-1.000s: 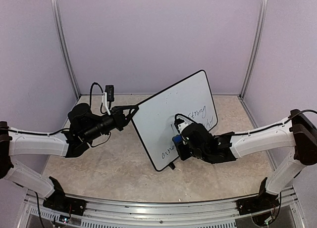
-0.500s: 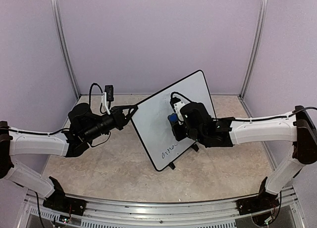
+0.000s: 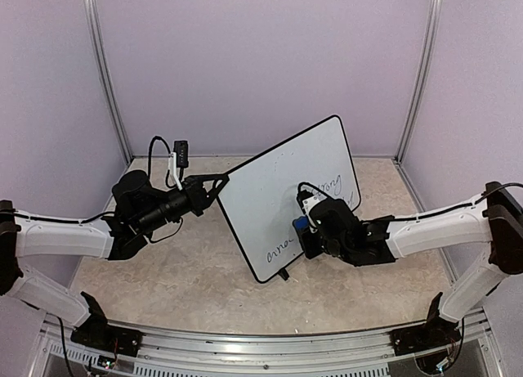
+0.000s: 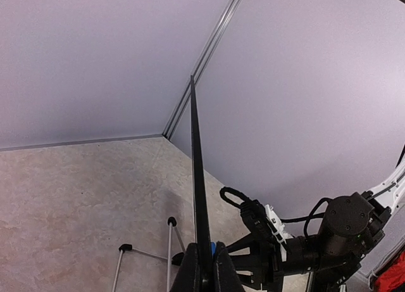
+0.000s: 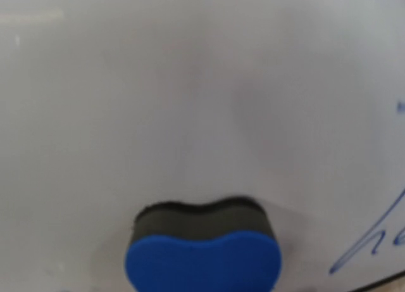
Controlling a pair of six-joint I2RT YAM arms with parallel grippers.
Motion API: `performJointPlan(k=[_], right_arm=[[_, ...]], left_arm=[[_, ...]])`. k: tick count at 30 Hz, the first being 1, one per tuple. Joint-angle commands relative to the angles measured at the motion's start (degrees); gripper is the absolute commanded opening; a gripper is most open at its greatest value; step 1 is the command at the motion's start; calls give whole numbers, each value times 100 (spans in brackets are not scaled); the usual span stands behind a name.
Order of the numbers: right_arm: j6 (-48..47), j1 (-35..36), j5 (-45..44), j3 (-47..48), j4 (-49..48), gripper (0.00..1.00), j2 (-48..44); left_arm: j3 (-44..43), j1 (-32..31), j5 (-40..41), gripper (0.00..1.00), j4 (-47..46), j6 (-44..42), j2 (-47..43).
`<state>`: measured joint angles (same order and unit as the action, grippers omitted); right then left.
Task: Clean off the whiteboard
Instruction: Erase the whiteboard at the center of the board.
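Left claw clamps the whiteboard by its edge; right claw grips an eraser pressed against it.

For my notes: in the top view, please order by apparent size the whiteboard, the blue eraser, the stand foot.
Largest: whiteboard, clearly.
Then blue eraser and stand foot: both look tiny and partly hidden, so I leave them unranked.

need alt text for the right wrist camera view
A blue-and-black eraser sits at the bottom centre, its black felt side toward a glossy whiteboard that fills the frame. Most of the board is blank; a few strokes of blue handwriting show at the lower right.
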<state>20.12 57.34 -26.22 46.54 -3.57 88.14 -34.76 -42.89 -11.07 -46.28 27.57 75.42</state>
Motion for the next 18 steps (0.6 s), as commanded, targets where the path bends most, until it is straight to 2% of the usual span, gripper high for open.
performJointPlan(k=[1,12,18], right_arm=[[168,-136,-108,-117,102,24,-285],[-473,-735,4,573,-12,25,-272],[-530,-1191,359,529,-119,24,-337]], left_arm=[[128,-237,-975,0,331,-279,127],[128,-237,-961,0,365,-296,79],[128,-237,-953,0,372,-305,83]])
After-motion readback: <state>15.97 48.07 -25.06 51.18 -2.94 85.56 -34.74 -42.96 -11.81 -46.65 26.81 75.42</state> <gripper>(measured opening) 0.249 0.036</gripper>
